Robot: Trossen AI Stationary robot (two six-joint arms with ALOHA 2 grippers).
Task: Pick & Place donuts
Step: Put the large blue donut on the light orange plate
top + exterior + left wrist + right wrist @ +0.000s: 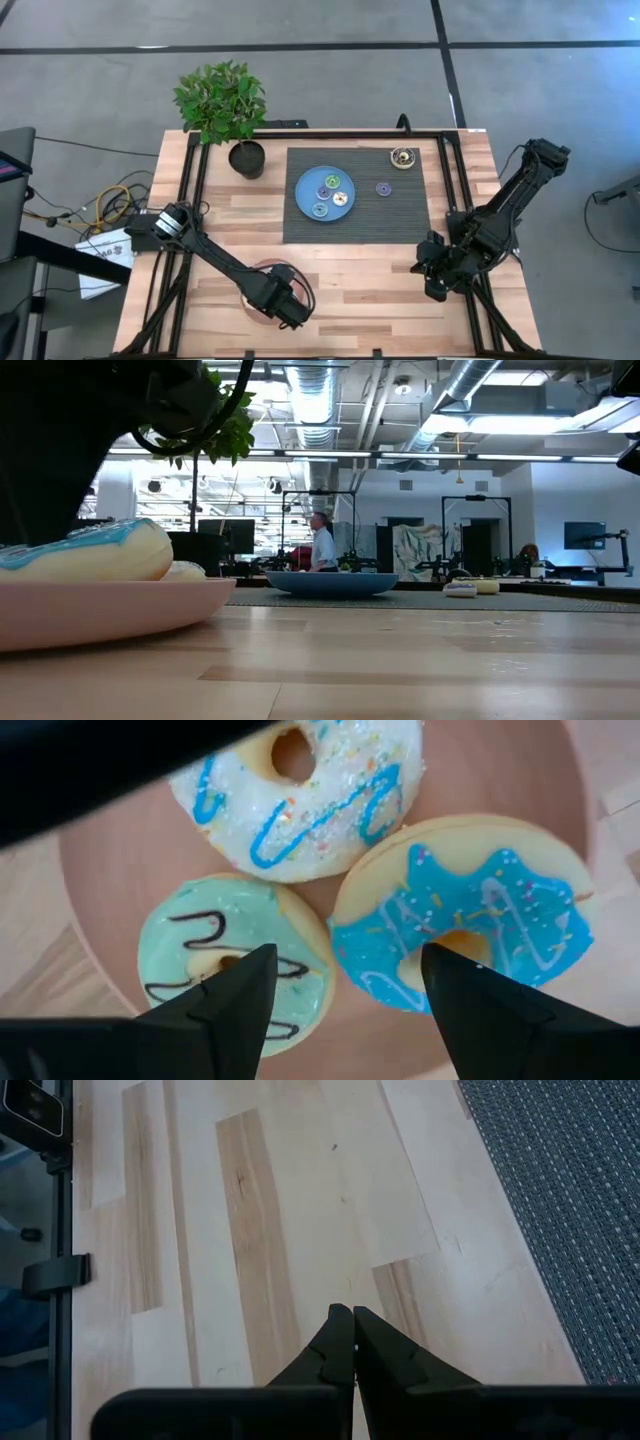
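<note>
Over the pink plate point(575, 830) my left tool point(345, 985) hangs open, empty; light blue donut point(465, 925) looks stiff, light — I'd pinch its rim

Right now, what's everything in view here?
wooden table: one, light
ribbed mat: one, dark, mid-table
potted plant: one, green, far left
round blue plate: one, on mat
mini ring donuts: several, mixed, blue plate
mini donut: one, purple, on mat
iced donut: one, dark brown, on mat
round pink plate: one, near edge
big iced donuts: three, white, green, light blue, on pink plate
person: one, background
left arm: dark, jaws open over pink plate
right arm: dark, jaws shut over wood
</note>
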